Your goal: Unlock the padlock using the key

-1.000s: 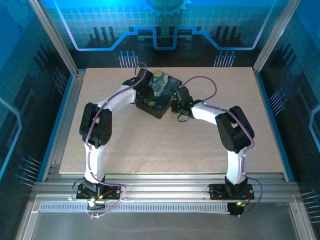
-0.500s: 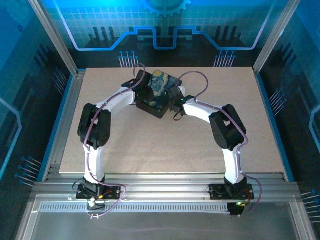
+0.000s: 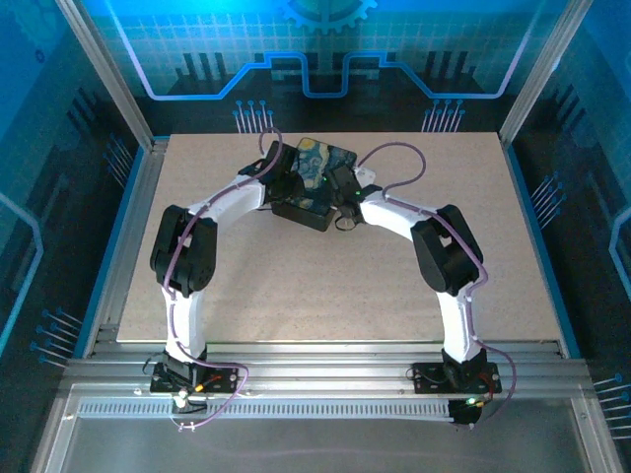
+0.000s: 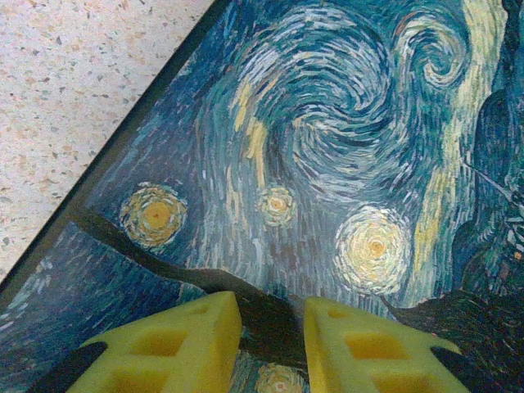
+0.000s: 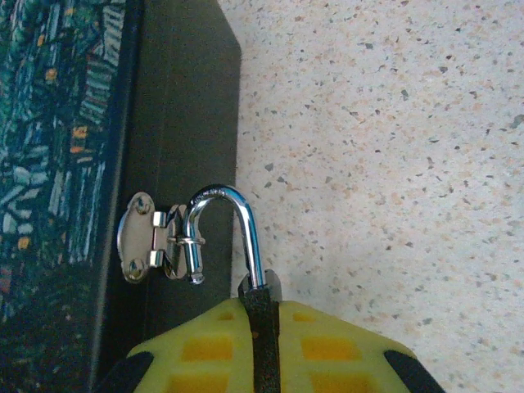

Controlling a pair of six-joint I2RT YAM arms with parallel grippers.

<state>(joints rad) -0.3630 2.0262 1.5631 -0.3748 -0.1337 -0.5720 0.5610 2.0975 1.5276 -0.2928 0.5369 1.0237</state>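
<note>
Speckled beige tabletop (image 3: 394,286) lies inside a blue-lit enclosure with an aluminium frame (image 3: 108,74), and a black-sided box (image 3: 325,158) with a swirling night-sky painting on its lid sits in the upper centre of the top view. The left arm (image 3: 192,246) and the right arm (image 3: 444,256) both reach in toward that box from either side. In the left wrist view the left gripper (image 4: 272,307) hangs over the painted lid (image 4: 327,147), its yellow fingertips (image 4: 176,340) slightly parted with a narrow gap between them and nothing held; the lid's dark edge runs diagonally at the upper left of the frame, with bare tabletop beyond it. In the right wrist view the right gripper (image 5: 262,307) is pinching the dark body of the padlock (image 5: 263,327), which shows as a thin strip between the yellow pads at the bottom centre. The silver shackle (image 5: 252,246) rises from that body, arches to the left and hooks through the staple of a small metal hasp (image 5: 139,241) screwed to the box's black side wall. The shackle's shorter leg ends at the staple, to the left of the body and apart from it. Tabletop fills the right half of that frame.
</note>
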